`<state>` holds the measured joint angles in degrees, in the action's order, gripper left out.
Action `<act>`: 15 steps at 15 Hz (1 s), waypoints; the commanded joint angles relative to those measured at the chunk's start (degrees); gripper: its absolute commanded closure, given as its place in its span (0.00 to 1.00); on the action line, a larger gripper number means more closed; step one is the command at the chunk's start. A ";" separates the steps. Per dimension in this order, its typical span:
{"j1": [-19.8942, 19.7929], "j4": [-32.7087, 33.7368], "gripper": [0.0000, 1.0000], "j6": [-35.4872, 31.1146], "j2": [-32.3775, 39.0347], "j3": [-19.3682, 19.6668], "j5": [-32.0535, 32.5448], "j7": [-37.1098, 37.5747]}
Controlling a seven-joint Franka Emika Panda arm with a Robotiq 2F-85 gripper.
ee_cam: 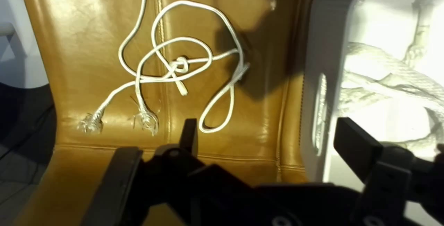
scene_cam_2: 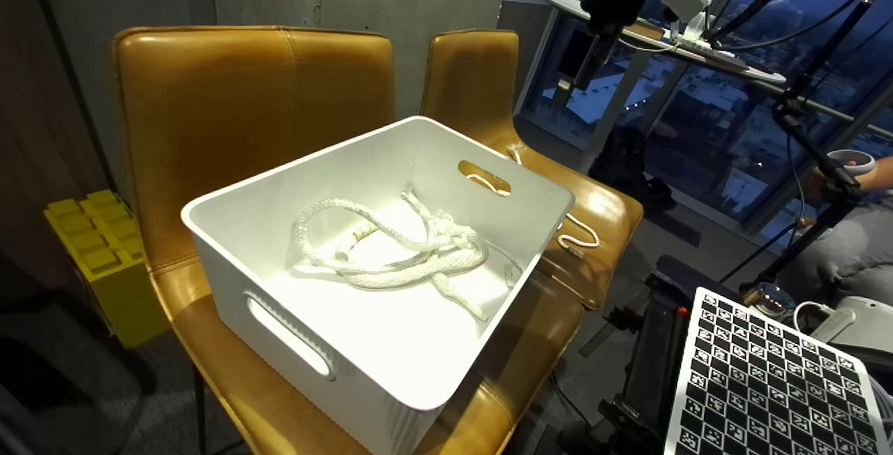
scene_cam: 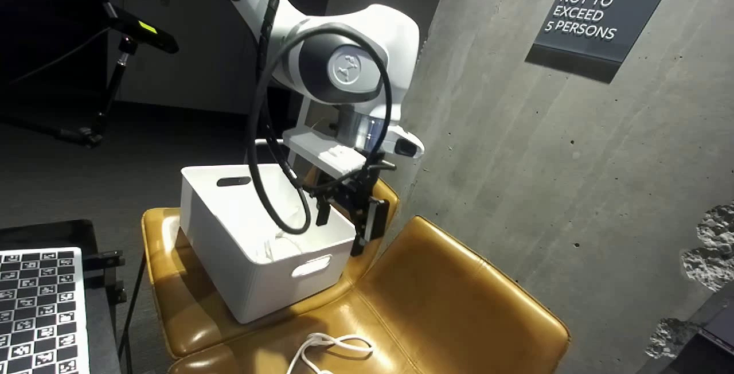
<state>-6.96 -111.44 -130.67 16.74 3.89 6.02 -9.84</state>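
Gripper (ee_cam: 272,139) spread above chair (ee_cam: 249,129); white cord (ee_cam: 181,64) there, rope (scene_cam_2: 457,259) in bin (scene_cam_2: 356,392).

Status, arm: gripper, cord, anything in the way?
Gripper open, empty. Thin white cord knotted, loose on chair. Thick rope inside white bin. Bin wall shows between fingers in wrist view; may obstruct.

White smooth-shelled robot arm (scene_cam: 398,35) slants down from the top edge of an exterior view, bent at a round, dark-grey-capped joint (scene_cam: 347,67). Shiny silver metal wrist ring (scene_cam: 360,128) just beneath. Black two-fingered tool (ee_cam: 272,139) hangs below that, tips down, a bit tilted in both exterior views. Wrist view: dark fingers (ee_cam: 359,146) spread wide, broad gap between them.
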 commanded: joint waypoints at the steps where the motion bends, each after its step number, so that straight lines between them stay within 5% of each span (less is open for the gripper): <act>1: -2.99 1.67 0.00 -1.61 3.63 1.55 -1.58 -3.51; 15: -9.18 15.82 0.00 -3.59 22.32 3.26 -1.50 -4.24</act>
<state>-15.55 -100.29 -133.84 34.41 6.84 4.84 -13.99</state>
